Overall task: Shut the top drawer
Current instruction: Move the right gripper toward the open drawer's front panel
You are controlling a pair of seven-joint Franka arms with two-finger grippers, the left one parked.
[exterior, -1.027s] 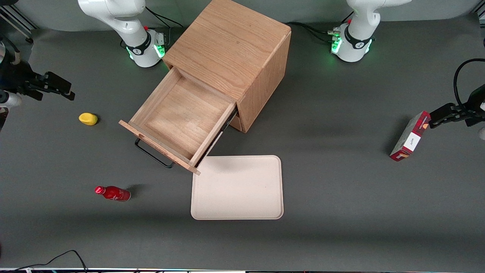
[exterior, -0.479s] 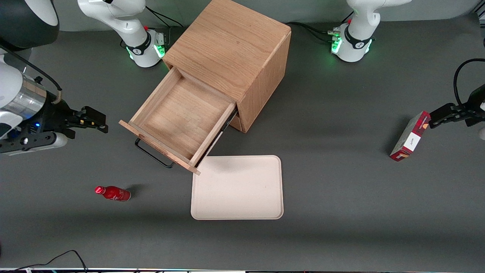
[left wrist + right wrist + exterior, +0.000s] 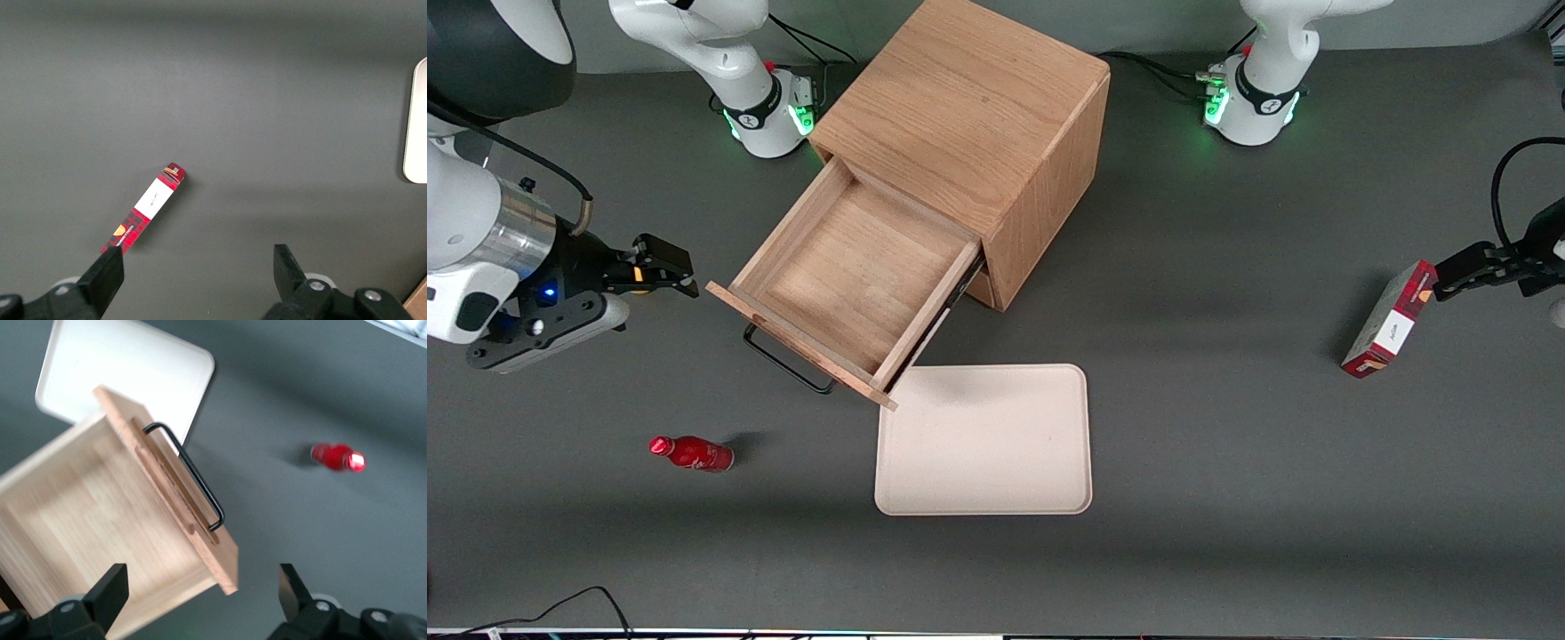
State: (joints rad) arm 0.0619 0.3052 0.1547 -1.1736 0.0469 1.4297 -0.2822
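I see my gripper (image 3: 680,271) hanging just beside the corner of the pulled-out top drawer (image 3: 845,276), fingers (image 3: 110,593) spread wide apart, holding nothing.

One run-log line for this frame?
top drawer: open, empty | end effector: open, beside drawer front, no contact | phase: approach

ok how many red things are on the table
2: a red bottle lying nearer the camera than the open top drawer, and a red box toward the parked arm's end. Gripper hovers open beside the drawer.
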